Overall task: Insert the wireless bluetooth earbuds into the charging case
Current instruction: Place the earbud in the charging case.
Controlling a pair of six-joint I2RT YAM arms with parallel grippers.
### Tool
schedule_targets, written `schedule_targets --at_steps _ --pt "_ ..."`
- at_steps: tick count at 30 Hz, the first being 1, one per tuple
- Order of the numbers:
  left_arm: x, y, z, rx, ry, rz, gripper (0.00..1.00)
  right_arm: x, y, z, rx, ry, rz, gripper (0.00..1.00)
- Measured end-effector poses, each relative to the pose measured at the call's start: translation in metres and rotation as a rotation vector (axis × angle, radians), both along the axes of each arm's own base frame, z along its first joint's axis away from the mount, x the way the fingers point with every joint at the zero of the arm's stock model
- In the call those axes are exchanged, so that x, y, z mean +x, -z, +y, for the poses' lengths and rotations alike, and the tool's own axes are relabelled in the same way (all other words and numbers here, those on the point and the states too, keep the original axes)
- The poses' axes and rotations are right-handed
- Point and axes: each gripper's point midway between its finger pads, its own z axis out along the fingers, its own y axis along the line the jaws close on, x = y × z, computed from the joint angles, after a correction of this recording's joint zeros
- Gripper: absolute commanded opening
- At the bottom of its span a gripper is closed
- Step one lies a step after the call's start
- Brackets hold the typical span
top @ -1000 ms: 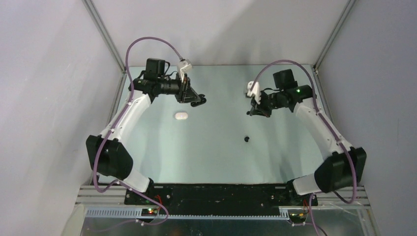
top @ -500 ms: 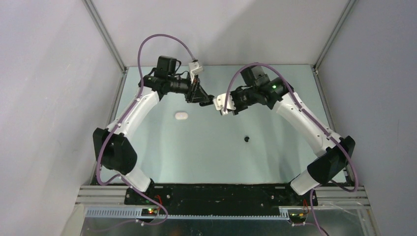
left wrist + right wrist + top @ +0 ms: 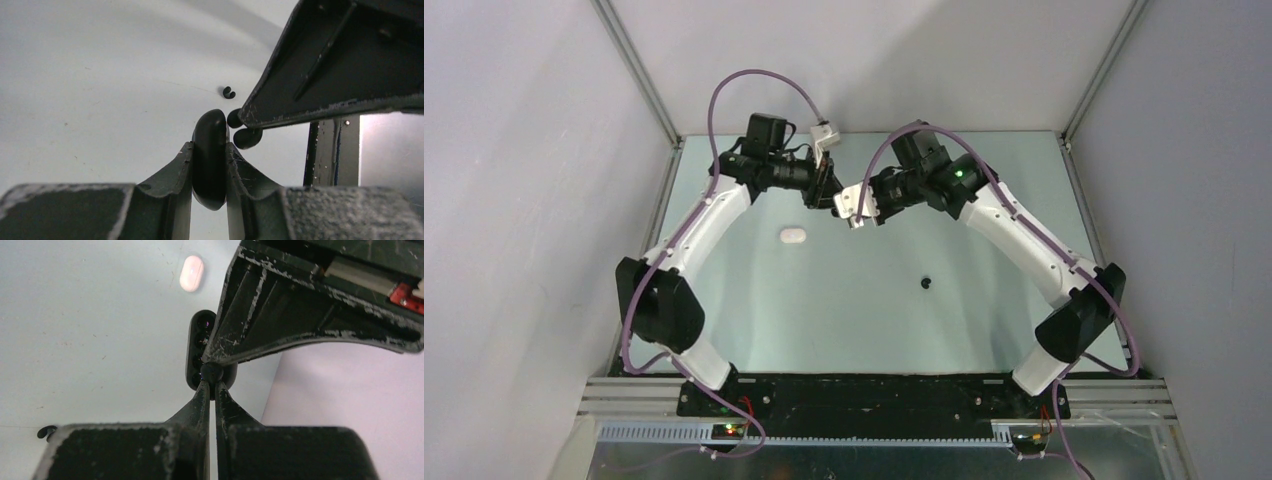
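My left gripper (image 3: 209, 148) is shut on a black pill-shaped charging case (image 3: 210, 165), held on edge above the table. In the right wrist view the case (image 3: 196, 352) shows its open sockets. My right gripper (image 3: 210, 383) is shut on a tiny black earbud (image 3: 211, 372) and presses it against the case's near end. From the left wrist, that earbud (image 3: 247, 137) shows beside the case under the right fingers (image 3: 320, 75). The two grippers meet at the table's far middle (image 3: 839, 205). Another black earbud (image 3: 926, 283) lies on the table. No white earbuds are in view.
A white pill-shaped case (image 3: 793, 235) lies shut on the table left of centre, also in the right wrist view (image 3: 191, 273). The loose black earbud shows in the left wrist view (image 3: 229, 92) and the right wrist view (image 3: 46, 431). Grey enclosure walls ring the table.
My right arm has swung left from just right of centre to the centre and brought its earbud up to the case. My left gripper moved slightly right, then held.
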Motion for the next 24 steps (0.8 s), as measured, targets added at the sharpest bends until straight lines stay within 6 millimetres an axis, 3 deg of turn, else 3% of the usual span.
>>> schedule_targets --at_steps 8,24 --pt "0.004 0.007 0.000 0.010 -0.050 0.078 0.00 0.001 0.008 0.008 -0.021 -0.019 -0.010 0.00" --pt "0.006 0.006 -0.003 -0.006 -0.092 0.149 0.00 -0.003 0.017 0.003 -0.076 -0.041 0.001 0.00"
